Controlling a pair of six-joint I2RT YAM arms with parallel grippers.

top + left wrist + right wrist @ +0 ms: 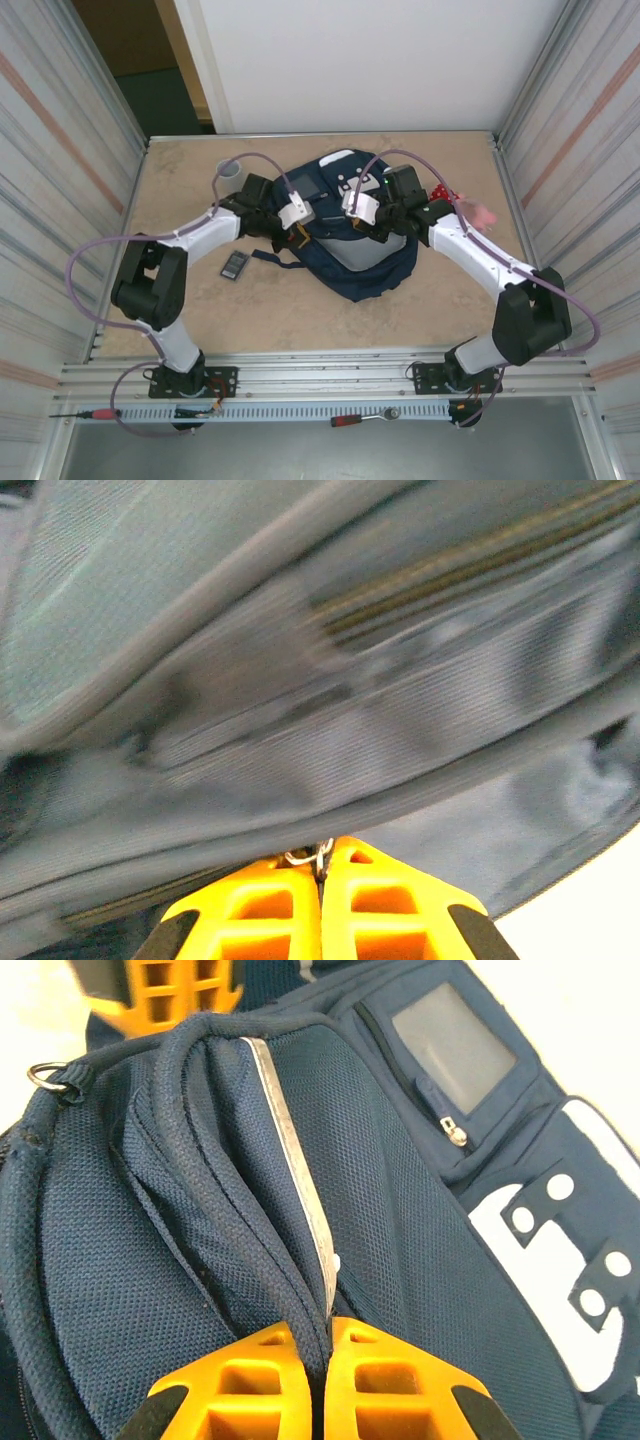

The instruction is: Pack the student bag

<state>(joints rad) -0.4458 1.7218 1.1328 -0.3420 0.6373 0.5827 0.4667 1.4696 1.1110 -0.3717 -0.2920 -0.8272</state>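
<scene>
right wrist, right claw (pixel 322 1332) clamped on student bag (pixel 420 1260) fabric, left claw (pixel 320 865) pinching metal ring (pixel 316 856)

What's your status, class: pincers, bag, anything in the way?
Left pincer shut on student bag's metal ring. Right pincer shut on its fabric fold. Dark gadget on table beside bag.

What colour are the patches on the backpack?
White patches on the navy student bag; clearest in the right wrist view.

The student bag (pixel 400 1260) is matt, coarse-woven navy cloth with a smooth, shiny stripe (pixel 292 1160); the desk (pixel 280 320) is matt, mottled beige.
</scene>
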